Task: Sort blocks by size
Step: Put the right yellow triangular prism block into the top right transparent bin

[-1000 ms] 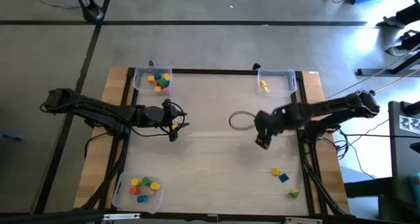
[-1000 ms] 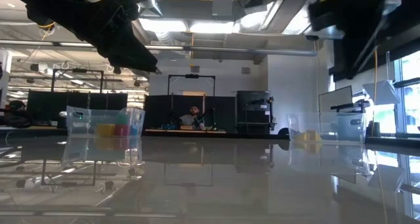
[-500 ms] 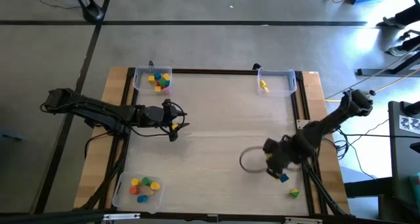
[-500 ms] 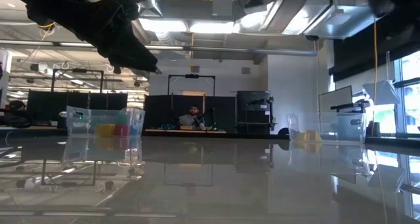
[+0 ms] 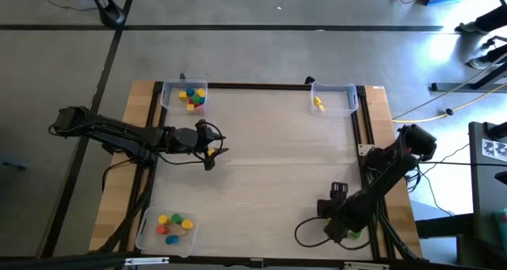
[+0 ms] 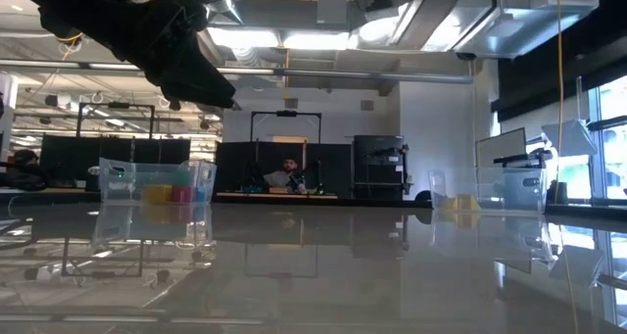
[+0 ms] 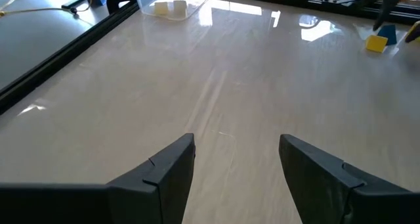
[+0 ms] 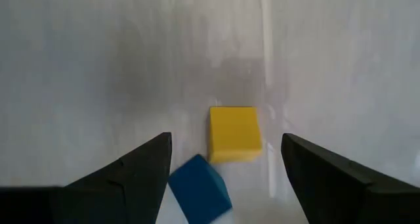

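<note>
My right gripper (image 5: pixel 339 222) hangs over the table's near right corner, pointing down. It is open above two loose blocks that lie flat on the table, a yellow block (image 8: pixel 234 133) and a blue block (image 8: pixel 200 190). One finger stands on either side of them without touching. In the high view that arm hides both blocks. My left gripper (image 5: pixel 210 147) waits open above the left middle of the table, nothing between its fingers (image 7: pixel 164 178). More blocks lie in clear trays: several at the far left (image 5: pixel 192 96), two yellow at the far right (image 5: pixel 318 104), several at the near left (image 5: pixel 173 224).
Clear trays stand at the far left (image 5: pixel 168 100), the far right (image 5: pixel 342 100) and the near left (image 5: pixel 150 232) corners. A cable loop (image 5: pixel 310 233) hangs beside my right gripper. A dark frame rail (image 5: pixel 364 135) runs along the table's right side. The table's middle is bare.
My right gripper has swung from the table's middle toward the near right corner and come down. It has rolled about its own axis and now stands over the loose blocks. Its fingers have stayed open.
</note>
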